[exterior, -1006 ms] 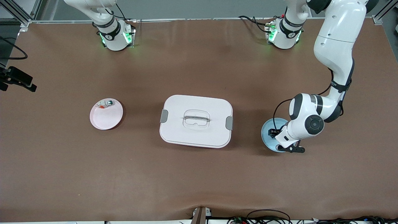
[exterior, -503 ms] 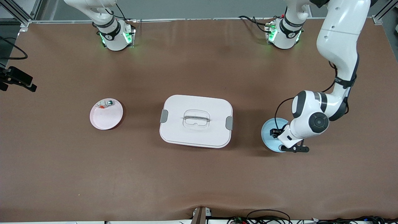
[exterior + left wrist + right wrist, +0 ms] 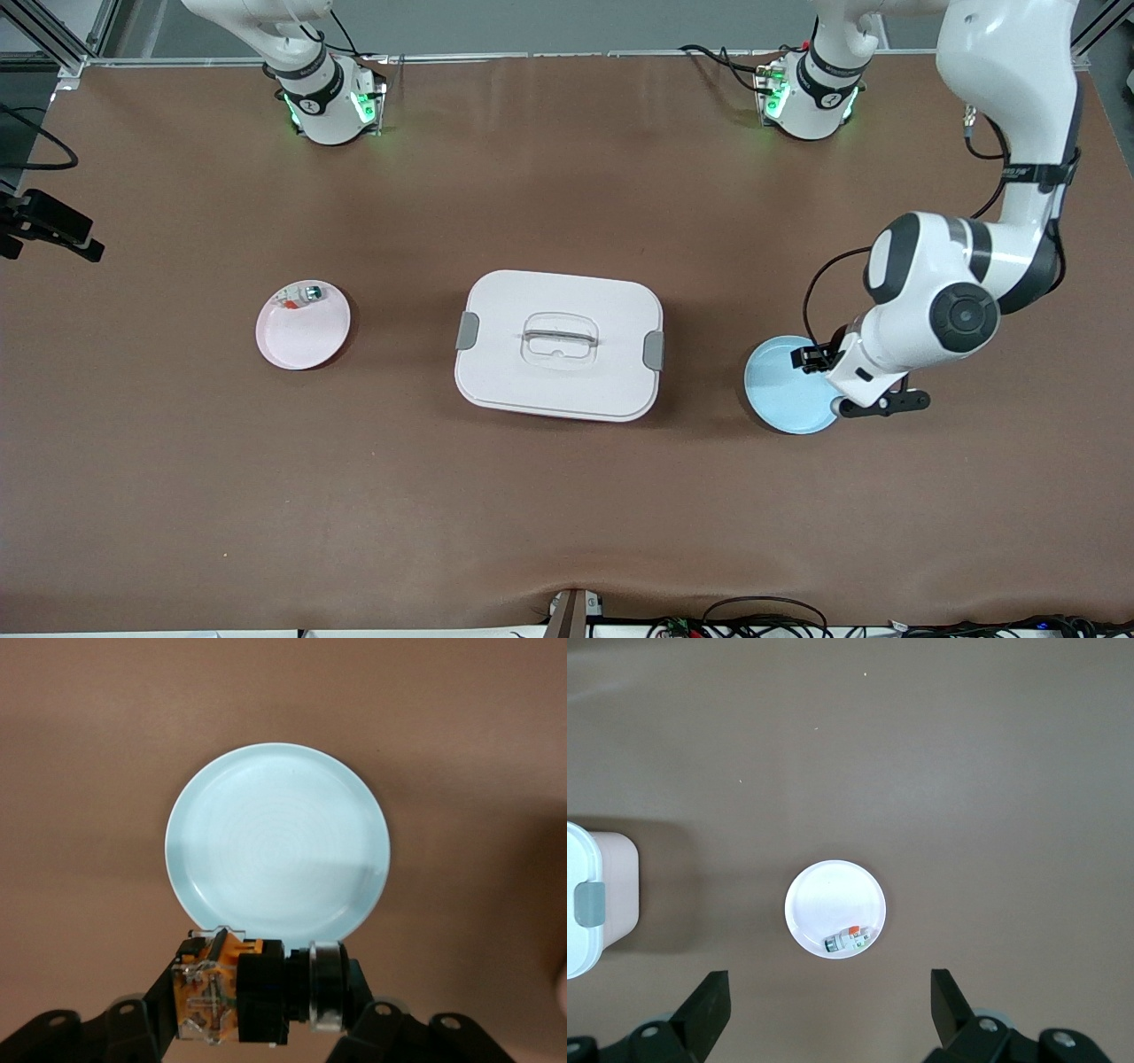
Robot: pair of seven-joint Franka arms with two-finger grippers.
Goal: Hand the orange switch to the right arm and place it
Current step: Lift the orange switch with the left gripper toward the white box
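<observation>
In the left wrist view my left gripper is shut on the orange switch, which lies sideways between the fingers: orange-and-clear body, black collar, ringed cap. The gripper holds it in the air over the rim of a light blue plate. In the front view the left gripper hangs over the plate's edge toward the left arm's end; the switch is hidden there. My right gripper is open and empty, high over the table beside a pink plate. It is at the left edge of the front view.
A white lidded box with grey latches and a handle sits mid-table. The pink plate lies toward the right arm's end and holds a small white piece with a silver-green button, which also shows in the right wrist view.
My left arm has risen with the switch, uncovering most of the blue plate. The right arm's base has not moved.
</observation>
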